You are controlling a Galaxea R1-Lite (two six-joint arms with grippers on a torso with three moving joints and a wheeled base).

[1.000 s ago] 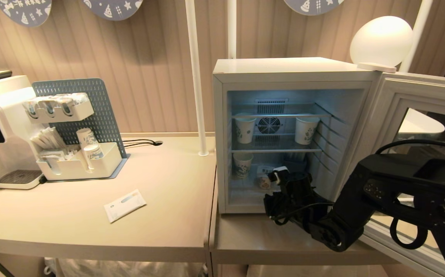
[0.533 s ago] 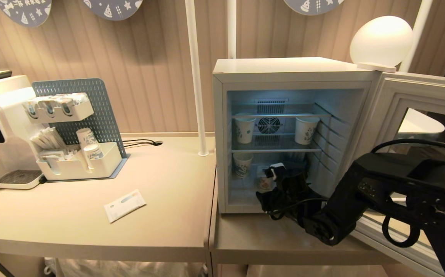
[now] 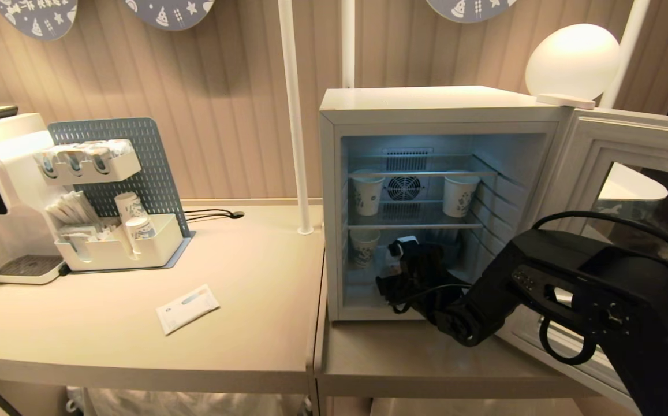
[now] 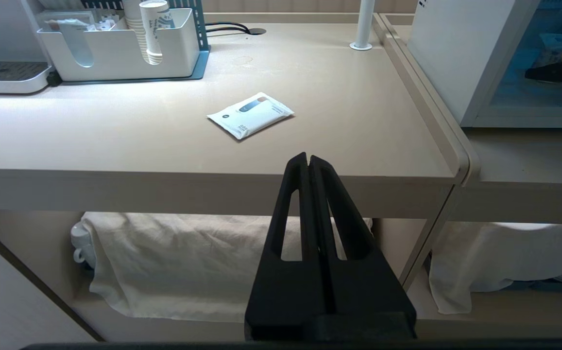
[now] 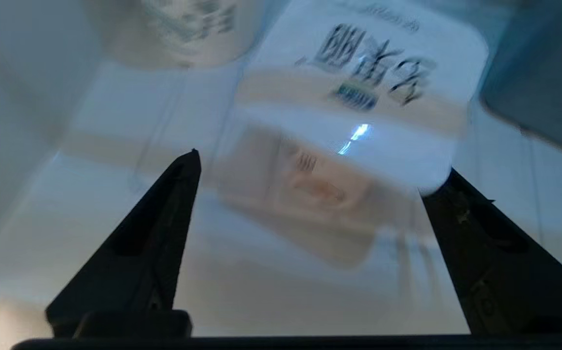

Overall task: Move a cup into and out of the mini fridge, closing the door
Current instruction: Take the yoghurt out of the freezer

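The right gripper [image 5: 317,167] is released, its two black fingers [image 5: 164,209] spread wide to either side of the cup [image 5: 353,121], which sits on the floor of the mini fridge [image 3: 426,107] just ahead of the tips. In the wrist view the tub's squarish printed lid fills the space between the fingers, and one tip looks to be at or just beside the tub's edge, though contact cannot be told for sure. The spread reads as made to take the tub across its width, so the step in hand is probably the grasp for lifting it out. In the head view the right gripper [image 3: 409,268] reaches into the lowest compartment under the wire shelf and hides the tub. A taller paper cup [image 3: 362,245] stands close on the same level, so a careless close could nudge it. Two more paper cups stand on the shelf above, flanking the rear fan [image 3: 403,188]. The door [image 3: 628,173] hangs wide open to the right, leaving the arm room. The left gripper [image 4: 309,163] is clenched on nothing, parked low before the desk [image 4: 115,146].
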